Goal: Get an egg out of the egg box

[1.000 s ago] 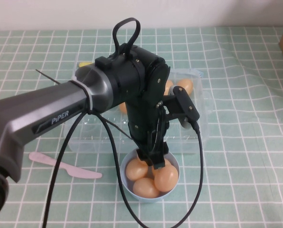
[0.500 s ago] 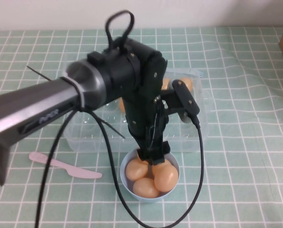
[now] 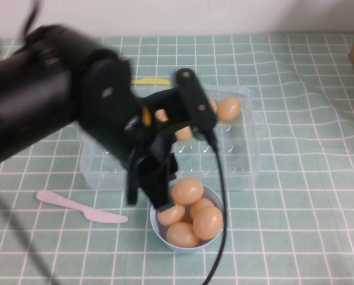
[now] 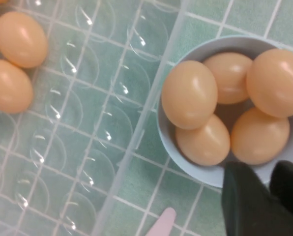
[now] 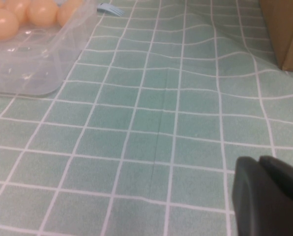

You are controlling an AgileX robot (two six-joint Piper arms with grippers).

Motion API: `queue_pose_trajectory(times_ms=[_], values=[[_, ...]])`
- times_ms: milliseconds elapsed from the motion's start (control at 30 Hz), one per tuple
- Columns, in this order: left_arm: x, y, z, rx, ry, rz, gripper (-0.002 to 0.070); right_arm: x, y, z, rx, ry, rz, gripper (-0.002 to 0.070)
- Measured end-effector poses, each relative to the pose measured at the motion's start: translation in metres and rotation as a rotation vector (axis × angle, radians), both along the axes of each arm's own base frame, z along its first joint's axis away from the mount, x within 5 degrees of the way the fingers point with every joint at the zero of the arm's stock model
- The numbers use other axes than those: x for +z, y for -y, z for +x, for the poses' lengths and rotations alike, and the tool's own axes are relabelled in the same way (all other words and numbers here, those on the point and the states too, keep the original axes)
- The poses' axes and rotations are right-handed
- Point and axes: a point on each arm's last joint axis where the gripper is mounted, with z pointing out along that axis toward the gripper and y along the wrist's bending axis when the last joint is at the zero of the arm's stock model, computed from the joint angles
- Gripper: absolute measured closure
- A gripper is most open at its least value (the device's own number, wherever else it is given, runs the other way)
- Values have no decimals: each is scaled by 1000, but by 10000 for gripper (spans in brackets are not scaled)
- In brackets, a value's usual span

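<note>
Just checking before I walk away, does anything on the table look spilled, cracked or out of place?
Nothing spilled or cracked. Five eggs sit piled in the blue bowl, the top egg perched high. The egg box lies flat. The left gripper hovers beside the bowl; the right gripper is over bare cloth.

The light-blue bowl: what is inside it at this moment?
The bowl holds five eggs, one lying on top of the others; its floor is covered. The left gripper, empty, fingers nearly together, hangs beside the rim. The right gripper is parked apart over the cloth.
</note>
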Motion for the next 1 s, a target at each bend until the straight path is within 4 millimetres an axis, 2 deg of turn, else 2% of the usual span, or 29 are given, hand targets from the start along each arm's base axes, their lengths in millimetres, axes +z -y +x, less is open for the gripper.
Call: queue_pose_trajectory(times_ms=[67, 167, 333, 467, 600, 767, 1000], values=[[0, -15, -12, 35, 25, -75, 606, 0, 0, 0, 0, 0, 0, 694], [1, -36, -27, 91, 65, -202, 656, 0, 0, 0, 0, 0, 0, 694], [4, -64, -62, 133, 176, -406, 675, 0, 0, 0, 0, 0, 0, 694], [16, -84, -86, 184, 287, -604, 676, 0, 0, 0, 0, 0, 0, 694], [23, -100, -104, 255, 335, -781, 676, 0, 0, 0, 0, 0, 0, 694], [25, -105, -111, 269, 343, -826, 676, 0, 0, 0, 0, 0, 0, 694], [19, -101, -106, 267, 331, -798, 677, 0, 0, 0, 0, 0, 0, 694]])
